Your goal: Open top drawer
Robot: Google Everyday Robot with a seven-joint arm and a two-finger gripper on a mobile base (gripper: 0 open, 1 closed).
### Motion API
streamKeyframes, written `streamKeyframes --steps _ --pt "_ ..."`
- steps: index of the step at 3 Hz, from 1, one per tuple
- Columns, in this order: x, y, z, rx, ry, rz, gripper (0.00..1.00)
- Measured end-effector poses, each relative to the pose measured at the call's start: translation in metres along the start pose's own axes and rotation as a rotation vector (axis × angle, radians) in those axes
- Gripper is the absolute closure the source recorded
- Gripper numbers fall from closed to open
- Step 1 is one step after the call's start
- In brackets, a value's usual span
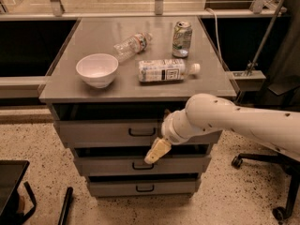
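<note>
The grey bench [89, 36] is standing on a speckled floor with dark shelves behind it, and I am looking down on it from the front. Under its top I am counting three drawers, each with one small black handle. The top drawer [98, 132] is sitting directly below the bench top and, as I judge it, is not yet pulled out.

I am holding the pincer [157, 151] in front of the drawers, just below the top drawer's handle [142, 132], at about 5 o'clock from it and pointing down toward 7 o'clock. I think it is this low because the approach to the handle is not finished. It is gripping nothing that I can see, and I cannot tell how far it is open.

Four things are resting on the top:
- one white bowl [97, 69] at 9 o'clock
- one can [182, 39] standing at 1 o'clock
- two bottles lying on their sides near the centre, one clear bottle [132, 45] and one white bottle [165, 70]

Because the bottles are lying down, I am expecting they could roll if the pull is rough.
</note>
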State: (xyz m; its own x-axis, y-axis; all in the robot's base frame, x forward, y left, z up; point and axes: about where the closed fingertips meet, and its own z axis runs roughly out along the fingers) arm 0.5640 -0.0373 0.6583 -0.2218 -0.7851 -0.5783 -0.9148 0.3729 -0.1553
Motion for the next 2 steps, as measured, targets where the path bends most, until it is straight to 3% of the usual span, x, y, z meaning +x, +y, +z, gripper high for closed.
streamKeyframes --steps 2 --pt "0.0000 0.0000 0.0000 0.000 0.000 0.000 0.42"
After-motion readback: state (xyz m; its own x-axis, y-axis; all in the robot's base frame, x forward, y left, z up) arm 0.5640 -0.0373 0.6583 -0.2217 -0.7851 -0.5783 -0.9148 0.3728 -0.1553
